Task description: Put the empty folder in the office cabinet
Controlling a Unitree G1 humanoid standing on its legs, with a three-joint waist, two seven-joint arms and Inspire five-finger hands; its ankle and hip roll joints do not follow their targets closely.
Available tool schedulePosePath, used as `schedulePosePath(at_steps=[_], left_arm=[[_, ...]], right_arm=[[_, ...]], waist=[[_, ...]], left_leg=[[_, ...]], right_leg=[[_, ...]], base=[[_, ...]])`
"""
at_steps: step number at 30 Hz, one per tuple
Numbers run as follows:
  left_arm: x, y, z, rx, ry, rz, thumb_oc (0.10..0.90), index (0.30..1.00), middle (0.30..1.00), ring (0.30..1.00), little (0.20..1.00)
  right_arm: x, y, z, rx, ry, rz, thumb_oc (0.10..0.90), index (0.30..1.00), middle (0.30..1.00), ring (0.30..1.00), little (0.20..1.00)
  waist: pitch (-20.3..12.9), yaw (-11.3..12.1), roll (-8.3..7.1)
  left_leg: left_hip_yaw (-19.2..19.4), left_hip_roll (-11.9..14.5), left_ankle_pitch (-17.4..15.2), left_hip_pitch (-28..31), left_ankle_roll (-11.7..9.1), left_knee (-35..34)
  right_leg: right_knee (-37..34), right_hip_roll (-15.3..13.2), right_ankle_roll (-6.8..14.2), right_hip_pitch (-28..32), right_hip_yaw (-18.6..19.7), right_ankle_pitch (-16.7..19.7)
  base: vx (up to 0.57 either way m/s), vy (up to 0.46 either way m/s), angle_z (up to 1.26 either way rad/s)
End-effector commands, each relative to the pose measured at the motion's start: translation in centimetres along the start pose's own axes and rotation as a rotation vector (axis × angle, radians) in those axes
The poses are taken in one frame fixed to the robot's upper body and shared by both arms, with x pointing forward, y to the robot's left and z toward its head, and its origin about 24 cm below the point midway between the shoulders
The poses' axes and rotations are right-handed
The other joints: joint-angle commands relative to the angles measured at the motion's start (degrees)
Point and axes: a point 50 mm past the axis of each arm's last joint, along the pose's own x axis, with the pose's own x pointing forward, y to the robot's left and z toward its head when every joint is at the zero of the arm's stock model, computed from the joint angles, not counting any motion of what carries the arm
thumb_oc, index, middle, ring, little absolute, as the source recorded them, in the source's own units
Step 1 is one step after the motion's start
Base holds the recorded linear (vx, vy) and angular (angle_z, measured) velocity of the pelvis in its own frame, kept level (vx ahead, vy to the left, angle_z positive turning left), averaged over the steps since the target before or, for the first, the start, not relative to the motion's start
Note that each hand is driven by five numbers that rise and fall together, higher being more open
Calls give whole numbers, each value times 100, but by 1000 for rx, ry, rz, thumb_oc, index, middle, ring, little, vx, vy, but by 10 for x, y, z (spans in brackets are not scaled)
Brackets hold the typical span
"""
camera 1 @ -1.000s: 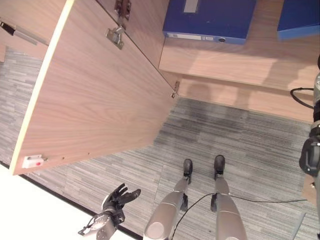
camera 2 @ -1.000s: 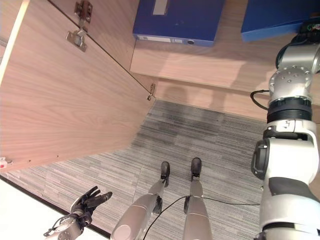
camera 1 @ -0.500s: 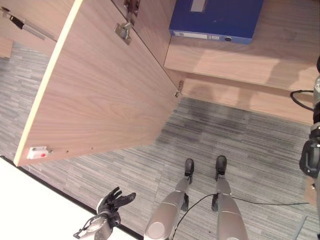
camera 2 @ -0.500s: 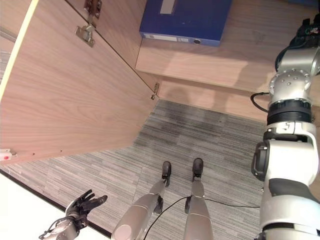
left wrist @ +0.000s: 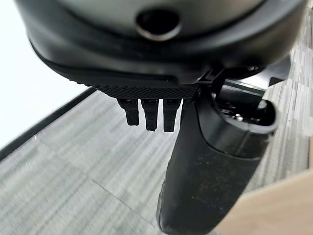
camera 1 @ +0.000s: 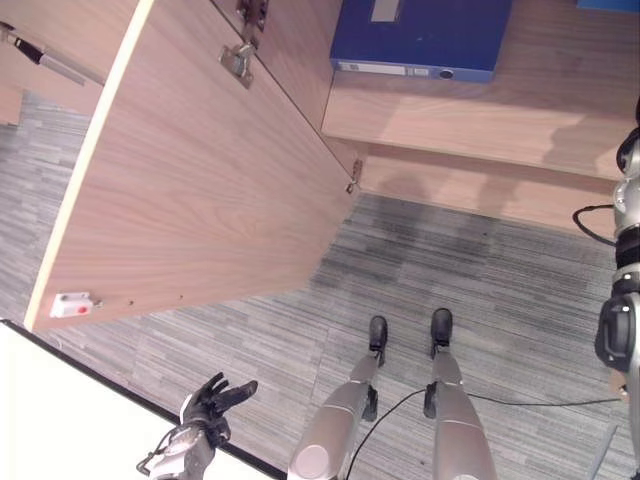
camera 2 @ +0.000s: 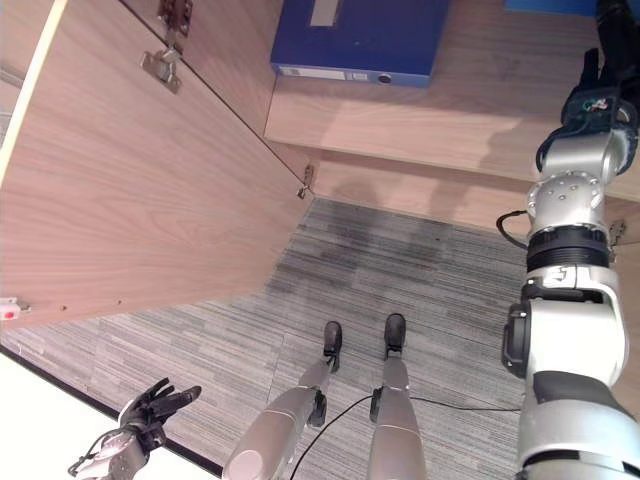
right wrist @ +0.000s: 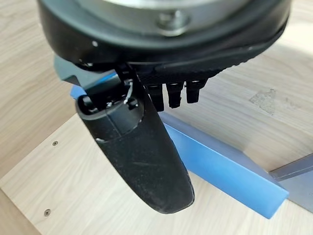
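Left hand lower left, fingers spread open; right hand raised upper right, fingers extended.

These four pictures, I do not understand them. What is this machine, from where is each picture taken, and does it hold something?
It is a humanoid robot standing before an open wooden cabinet. Two pictures come from cameras in its head, looking down; the other two come from cameras on its wrists.

In the head views the cabinet door stands open on the robot's left, and a blue folder lies flat on the shelf inside. The left hand hangs low over the grey carpet, fingers relaxed, holding nothing. The right arm reaches up into the cabinet.

The right wrist view shows the right hand, fingers straight, above a second folder on the shelf. It appears not to grip it.
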Motion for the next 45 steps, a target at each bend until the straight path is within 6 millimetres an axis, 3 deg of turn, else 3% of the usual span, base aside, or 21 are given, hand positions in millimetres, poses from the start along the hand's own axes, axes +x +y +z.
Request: schedulePosePath(at_steps=[1,4,6,9,11,12,15,21,25,30,35,37,38,41,45], left_arm=[[-6,59,-24,76,115,185,800,900,900,900,900],[-8,68,-30,78,149,211,800,900,900,900,900],[-10,80,-34,83,183,239,800,900,900,900,900],[-10,83,-32,91,188,234,800,900,900,900,900],[-10,82,-33,95,189,227,800,900,900,900,900],[-9,83,-28,105,177,220,800,900,900,900,900],[-8,85,-23,137,168,208,800,900,900,900,900],[-8,88,-20,168,167,201,800,900,900,900,900],[-8,89,-19,177,169,198,800,900,900,900,900],[-7,93,-13,193,155,214,800,900,900,900,900],[-8,101,-3,244,131,217,800,900,900,900,900],[-9,104,-2,255,132,219,800,900,900,900,900],[-10,108,2,271,125,221,800,900,900,900,900],[-10,104,-4,253,138,207,800,900,900,900,900],[-8,100,-5,237,139,202,800,900,900,900,900]], right_arm=[[-1,44,35,-161,-118,281,800,900,900,900,900],[1,37,31,-263,-87,269,800,900,900,900,900],[6,20,23,-540,-10,238,800,900,900,900,900],[10,11,16,-839,65,239,800,900,900,900,900],[11,9,15,-927,85,240,800,900,900,900,900],[14,5,16,-1094,113,232,800,900,900,900,900],[15,4,13,-1282,161,248,800,900,900,900,900],[8,12,-11,-1275,231,360,800,900,900,900,900],[9,6,-10,-1325,236,345,800,900,900,900,900],[15,3,3,-1760,213,317,800,900,900,900,900],[11,-3,-8,-2255,283,455,800,900,900,900,900],[7,-5,-16,-2304,313,517,800,900,900,900,900],[-1,0,-28,-2344,323,640,800,900,900,900,900],[0,-11,-23,-2274,355,624,800,900,900,900,900],[-3,-28,-27,-2322,454,626,800,900,900,900,900]], waist=[[-302,-19,66],[-296,-35,53],[-276,-64,19],[-239,-91,-15],[-229,-109,-11],[-224,-130,-23],[-239,-134,-33],[-255,-107,-24],[-254,-97,-26],[-256,-117,-61],[-281,-94,-63],[-282,-89,-64],[-272,-92,-78],[-279,-84,-93],[-267,-95,-176]], left_leg=[[-250,-297,-319,27,-252,-43],[-238,-292,-316,23,-251,-43],[-201,-270,-287,14,-257,-43],[-172,-246,-252,-8,-247,-43],[-167,-245,-245,-13,-242,-43],[-157,-238,-226,-26,-238,-43],[-157,-234,-205,-49,-234,-43],[-162,-234,-182,-66,-230,-43],[-160,-231,-174,-70,-234,-43],[-169,-226,-145,-120,-245,-43],[-192,-223,-117,-148,-240,-43],[-198,-222,-117,-148,-242,-43],[-199,-213,-114,-148,-247,-43],[-198,-205,-116,-138,-233,-43],[-183,-188,-157,-80,-219,-43]], right_leg=[[768,159,93,19,-43,-1217],[777,161,93,-1,-34,-1199],[765,164,86,-29,-25,-1146],[777,168,81,-67,-16,-1102],[784,169,81,-76,-12,-1091],[815,176,79,-105,2,-1071],[830,186,76,-147,7,-1040],[790,193,73,-142,15,-1013],[759,197,69,-129,11,-994],[723,217,83,-156,18,-923],[724,229,79,-192,17,-886],[722,228,77,-187,17,-890],[717,225,77,-181,1,-901],[706,225,82,-166,18,-890],[731,259,84,-156,65,-905]], base=[[0,0,0],[-28,-4,0],[-47,-2,-4],[-45,-11,-3],[-35,-7,-6],[-38,-8,-4],[-33,-8,-5],[0,-1,-1],[0,0,0],[0,0,0],[0,0,0],[0,0,0],[0,0,0],[-3,0,-1],[-4,33,-2]])
